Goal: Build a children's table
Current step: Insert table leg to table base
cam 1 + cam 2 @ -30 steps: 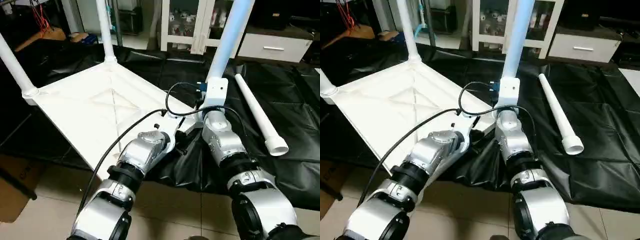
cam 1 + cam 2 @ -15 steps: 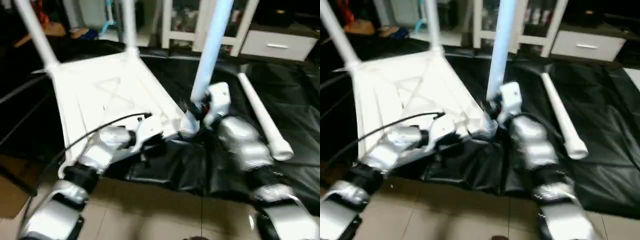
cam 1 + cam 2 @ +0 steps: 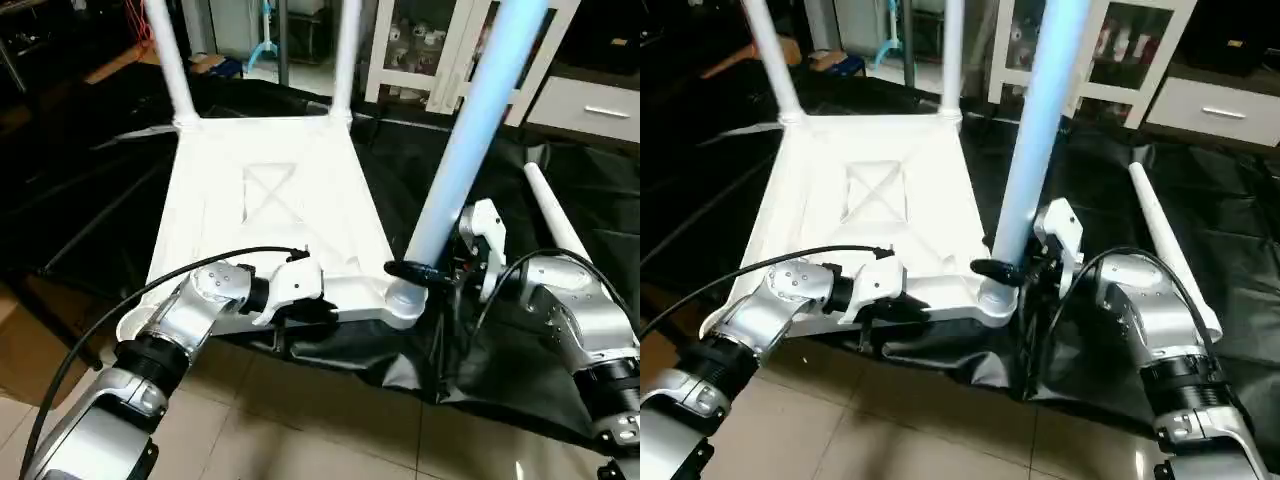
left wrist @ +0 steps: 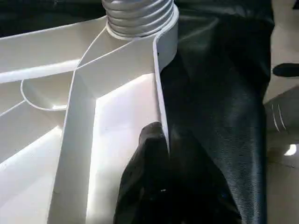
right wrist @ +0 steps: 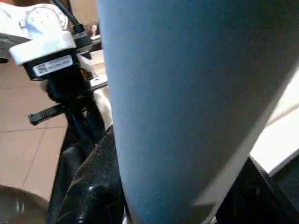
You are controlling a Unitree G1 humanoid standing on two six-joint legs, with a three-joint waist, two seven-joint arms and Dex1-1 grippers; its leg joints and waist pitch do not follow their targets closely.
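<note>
1. Table top (image 3: 270,190): upside down on black sheet (image 3: 560,370).
2. Left gripper (image 3: 300,310): pinching the top's near rim.
3. Right gripper (image 3: 425,272): clasping upright leg (image 3: 470,150) near its socket.
4. Loose leg (image 3: 555,220): lying on sheet.

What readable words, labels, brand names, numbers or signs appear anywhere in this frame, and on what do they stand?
Nothing can be read.
White sticker on the left wrist camera housing: dark printed lines, too blurred to read.
Table top, legs and black sheet: no markings visible.
Items in the glass-door cabinet: too small to tell.
</note>
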